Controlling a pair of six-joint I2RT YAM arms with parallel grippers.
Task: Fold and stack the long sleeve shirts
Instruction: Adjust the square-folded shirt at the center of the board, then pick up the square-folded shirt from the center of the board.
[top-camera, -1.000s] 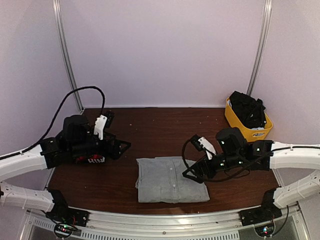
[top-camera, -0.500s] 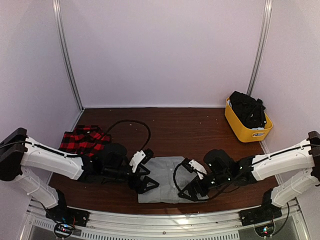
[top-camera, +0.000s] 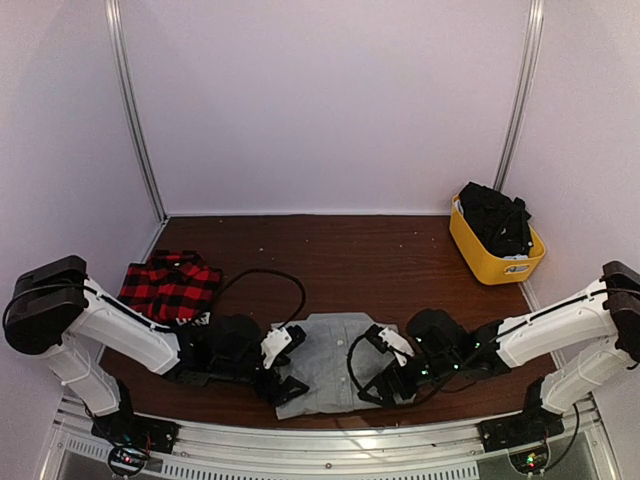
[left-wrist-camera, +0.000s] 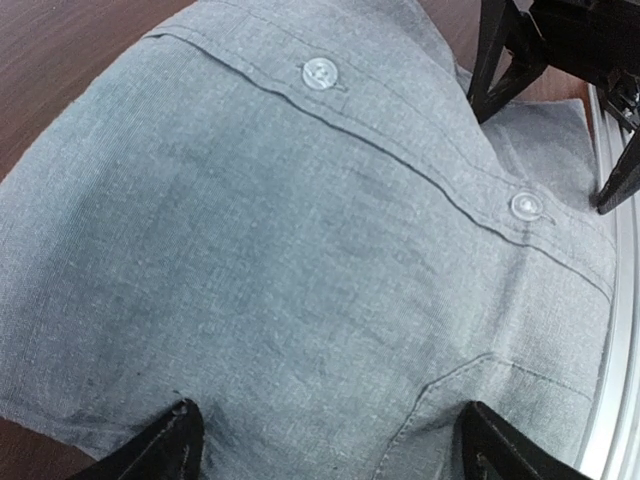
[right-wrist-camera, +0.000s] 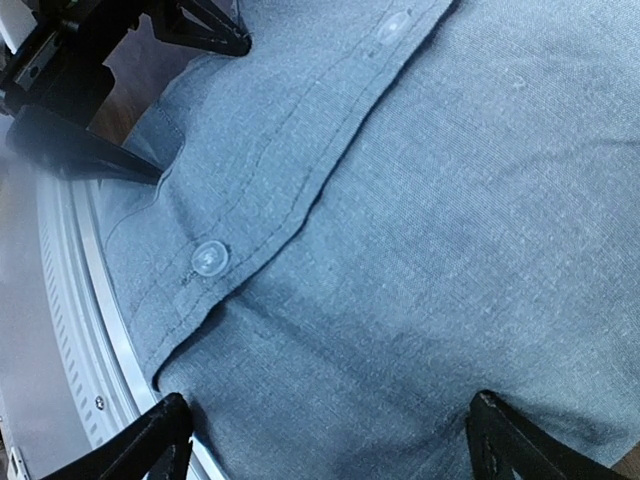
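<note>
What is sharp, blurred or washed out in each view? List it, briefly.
Top external: soft, even light; pale walls washed out; the near rail bows from lens distortion. Left wrist: the grey shirt shows crisp weave and buttons. Right wrist: shirt sharp at centre, while the rail at left is blurred and bright.

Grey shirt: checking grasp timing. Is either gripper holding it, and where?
Nothing is held; left gripper and right gripper stand open over the grey shirt.
</note>
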